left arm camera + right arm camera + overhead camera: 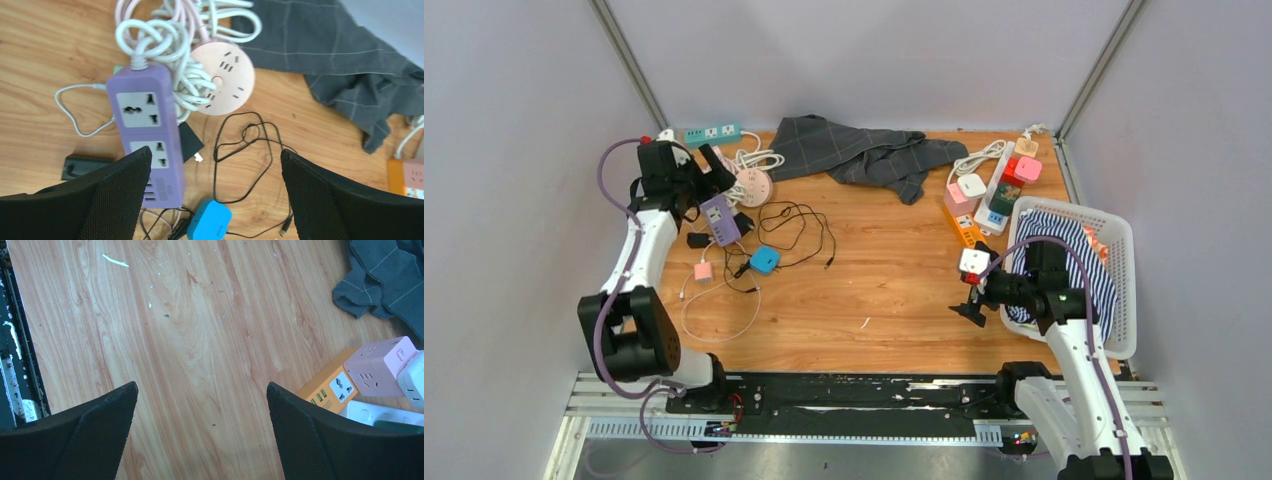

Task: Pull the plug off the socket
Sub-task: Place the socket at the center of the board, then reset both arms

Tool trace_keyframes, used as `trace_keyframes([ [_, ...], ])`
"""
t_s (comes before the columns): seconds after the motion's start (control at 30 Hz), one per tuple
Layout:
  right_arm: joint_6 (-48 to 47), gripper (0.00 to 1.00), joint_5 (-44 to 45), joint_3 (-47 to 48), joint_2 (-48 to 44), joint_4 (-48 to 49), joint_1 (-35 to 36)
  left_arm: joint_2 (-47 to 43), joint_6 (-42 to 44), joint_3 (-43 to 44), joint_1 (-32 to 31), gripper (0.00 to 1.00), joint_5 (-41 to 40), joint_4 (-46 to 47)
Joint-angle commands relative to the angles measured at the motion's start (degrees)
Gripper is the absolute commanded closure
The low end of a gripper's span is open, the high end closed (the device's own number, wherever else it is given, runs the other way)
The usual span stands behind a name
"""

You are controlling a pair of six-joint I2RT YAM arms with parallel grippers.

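Observation:
A purple power strip, the socket (150,140) (720,219), lies at the table's left with its outlets bare. A black plug (191,145) (744,222) lies flat on the wood against the strip's right side, one prong showing, out of the outlets. My left gripper (215,152) (721,170) hangs above them, open wide, nothing between its fingers; the left fingertip overlaps the strip's lower outlet in the wrist view. My right gripper (201,386) (971,297) stands open over bare wood near the right side, holding nothing.
A round pink socket (223,77) and coiled white cable (170,45) lie behind the strip; a blue adapter (210,220), thin black cords and another black block (82,165) lie nearby. Grey cloth (864,150) is at the back. Orange and pink sockets (332,385) and a white basket (1126,300) are at the right.

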Motion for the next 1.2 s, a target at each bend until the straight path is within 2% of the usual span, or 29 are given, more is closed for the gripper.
trace_keyframes([
  [0.0, 0.24, 0.00, -0.07, 0.06, -1.33, -1.79, -0.88, -7.84, -0.47, -5.28, -0.14, 0.00, 5.88, 7.22],
  [0.1, 1.75, 0.00, 0.24, 1.27, -3.05, -1.84, -3.00, -15.86, -0.65, -9.08, -2.97, 0.00, 8.46, 11.68],
  [0.23, 6.08, 0.00, 3.37, 4.05, -7.40, -1.84, -3.43, -26.77, 2.48, -10.95, -9.21, 0.00, 7.70, 12.41],
  [0.3, 9.55, 0.00, 7.19, 6.08, -10.11, -1.40, -3.52, -31.62, 5.72, -10.09, -14.37, 0.00, 6.38, 10.02],
  [0.33, 11.31, 0.00, 8.47, 7.02, -11.41, -1.07, -3.52, -33.59, 8.76, -9.25, -19.31, 0.00, 5.18, 7.84],
  [0.4, 14.71, 0.00, 8.86, 9.05, -13.97, -0.86, -3.52, -37.15, 16.40, -6.86, -28.49, 0.00, -0.16, 2.57],
  [0.47, 20.05, 0.00, 8.35, 10.84, -16.20, 0.82, -3.52, -40.25, 22.83, -5.10, -36.72, 0.00, -9.82, -2.72],
  [0.53, 28.51, 0.00, 9.20, 12.47, -17.48, 3.90, -3.52, -42.77, 27.15, -5.39, -42.50, 0.00, -18.62, -6.61],
  [0.6, 33.80, 0.00, 10.30, 14.70, -17.37, 5.61, -3.52, -45.71, 28.72, -8.11, -46.29, 0.00, -24.64, -6.44],
  [0.7, 42.42, 0.00, 14.25, 17.25, -15.95, 8.40, -4.21, -50.32, 28.70, -12.88, -47.13, 0.00, -23.78, -5.16],
  [0.8, 50.57, 0.00, 23.01, 15.39, -16.48, 12.84, -5.60, -54.60, 27.38, -17.00, -47.09, 0.00, -21.28, -4.72],
  [0.87, 50.02, 0.00, 24.87, 13.29, -17.90, 13.46, -6.52, -57.18, 26.31, -19.93, -47.09, 0.00, -19.72, -4.34],
  [1.0, 51.21, 0.00, 21.45, 3.67, -24.57, 20.01, -10.79, -60.28, 25.67, -22.82, -47.09, 0.00, -18.45, -5.31],
  [1.17, 55.81, 0.00, 28.44, 2.00, -25.97, 21.29, -12.32, -58.74, 25.67, -23.35, -47.10, 0.00, -20.00, -5.96],
])
